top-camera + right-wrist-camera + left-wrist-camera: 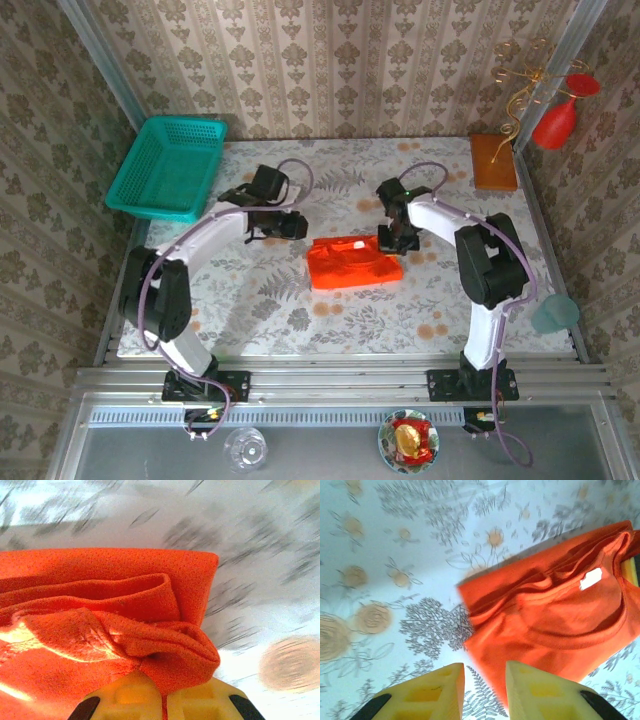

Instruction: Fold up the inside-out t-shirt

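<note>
You have the t-shirt [352,262], judged soft, light and likely to slump, folded mid-table [250,300], your right gripper [164,700] pinching its thick right-hand fold, your left gripper [485,690] narrowly parted, empty, beside its left edge; grasp doubled edges.

The overhead view is bright, even and sharp, with faint soft shadows on the table [250,300]. In the right wrist view motion blur streaks the table and glare bleaches a fold of the t-shirt [100,580]; the left wrist view looks slightly soft and bluish.
</note>
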Controlling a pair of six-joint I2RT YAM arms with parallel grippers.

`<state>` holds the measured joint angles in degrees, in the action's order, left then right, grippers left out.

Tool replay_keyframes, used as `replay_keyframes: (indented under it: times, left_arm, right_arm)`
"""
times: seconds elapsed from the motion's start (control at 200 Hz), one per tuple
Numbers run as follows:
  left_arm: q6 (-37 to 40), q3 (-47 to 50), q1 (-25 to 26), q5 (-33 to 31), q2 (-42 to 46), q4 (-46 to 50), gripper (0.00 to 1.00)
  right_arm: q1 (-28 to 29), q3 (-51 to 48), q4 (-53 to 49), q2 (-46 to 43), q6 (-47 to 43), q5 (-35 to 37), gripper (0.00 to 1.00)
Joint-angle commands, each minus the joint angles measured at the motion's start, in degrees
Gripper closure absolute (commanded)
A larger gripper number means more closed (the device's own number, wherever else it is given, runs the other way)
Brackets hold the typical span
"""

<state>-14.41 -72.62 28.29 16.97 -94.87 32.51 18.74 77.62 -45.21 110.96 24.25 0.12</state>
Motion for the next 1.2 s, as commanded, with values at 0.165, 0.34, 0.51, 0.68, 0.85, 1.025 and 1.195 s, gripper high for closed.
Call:
replay_keyframes:
  times: [0.165,0.34,0.51,0.68,0.85,1.025,1.195]
  left_arm:
    - [-1.1,7.7,-4.0,2.4,2.4,-1.1,0.71]
    - [-0.7,10.8,-5.7,2.8,4.4,-1.7,0.71]
    - [-0.2,13.0,-7.8,2.8,6.6,-1.4,0.70]
    - [0.4,14.5,-9.5,2.9,8.1,-0.7,0.70]
    - [0.3,16.5,-10.4,2.3,10.2,-0.8,0.69]
    - [0.3,17.1,-11.2,2.3,10.7,-0.5,0.68]
    - [-0.2,17.2,-11.7,2.2,11.0,-0.8,0.68]
  right_arm:
    - [-9.5,12.7,-9.2,6.1,-15.0,21.2,0.97]
    - [-16.2,16.1,-5.3,7.4,-18.3,30.9,0.96]
    - [-22.7,15.8,2.1,7.9,-23.9,37.6,0.96]
    - [-27.9,14.1,11.4,7.3,-28.0,38.4,0.94]
    - [-31.7,13.7,17.1,8.6,-30.5,40.4,0.94]
    - [-33.7,11.9,20.5,8.5,-30.2,40.5,0.93]
    - [-33.7,11.3,21.0,8.7,-28.9,40.2,0.80]
